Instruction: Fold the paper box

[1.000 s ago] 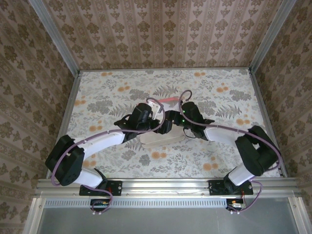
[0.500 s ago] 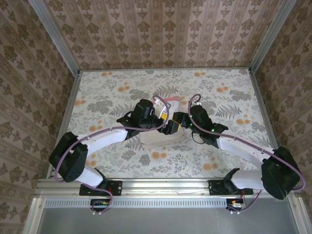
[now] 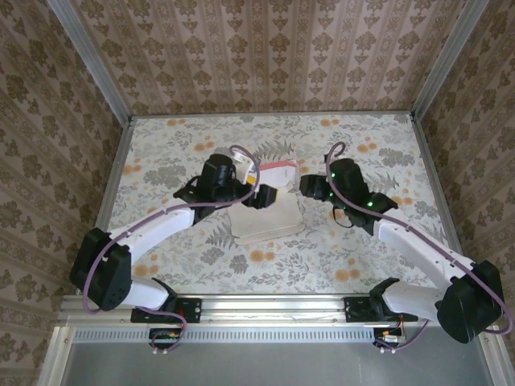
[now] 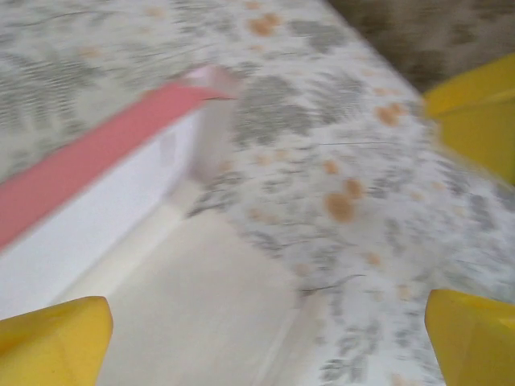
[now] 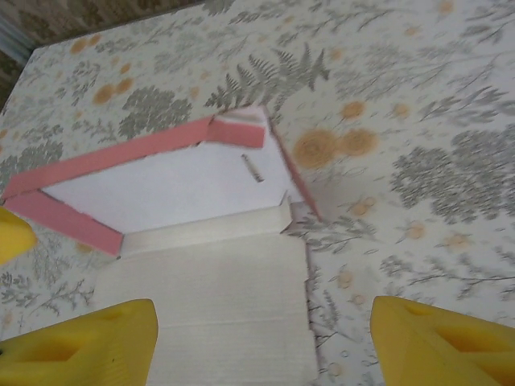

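Note:
The paper box (image 3: 269, 217) lies half-open in the middle of the table, its pale off-white inner panel (image 5: 217, 297) flat and facing up. Its far part stands up as low walls with pink outer edges (image 5: 121, 157). My left gripper (image 3: 265, 195) hangs open at the box's left side, over the pale panel (image 4: 185, 297), with nothing between its yellow fingertips (image 4: 52, 342). My right gripper (image 3: 306, 185) is open just off the box's right edge, its fingers (image 5: 442, 342) straddling that edge without touching it. One yellow finger of the other arm (image 5: 12, 233) shows at the left of the right wrist view.
The table (image 3: 362, 249) is covered with a floral cloth. Patterned walls enclose it on three sides, and a metal rail (image 3: 273, 305) runs along the near edge. Open cloth lies around the box.
Both grippers were close together over the box's far side. They have drawn apart, the left arm barely moving sideways and the right arm swinging right. The box stays on the table.

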Available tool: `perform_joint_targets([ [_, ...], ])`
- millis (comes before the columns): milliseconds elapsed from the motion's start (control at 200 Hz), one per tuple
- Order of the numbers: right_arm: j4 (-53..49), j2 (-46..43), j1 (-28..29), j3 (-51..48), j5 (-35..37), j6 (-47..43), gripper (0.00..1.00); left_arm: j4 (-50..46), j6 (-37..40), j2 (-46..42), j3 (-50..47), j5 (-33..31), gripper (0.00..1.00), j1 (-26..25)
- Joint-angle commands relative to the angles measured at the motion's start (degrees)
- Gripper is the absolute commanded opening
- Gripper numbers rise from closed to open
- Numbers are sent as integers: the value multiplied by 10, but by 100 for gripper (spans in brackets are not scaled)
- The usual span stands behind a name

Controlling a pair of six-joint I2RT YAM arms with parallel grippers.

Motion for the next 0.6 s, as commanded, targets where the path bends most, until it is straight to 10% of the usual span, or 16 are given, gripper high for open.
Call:
perform_joint_targets([
  [0, -50, 2, -23, 43, -46, -48, 72, -75, 29, -11, 34, -42, 100, 5],
  [595, -53, 278, -102, 238, -167, -134, 65, -243, 118, 155, 275, -134, 100, 33],
])
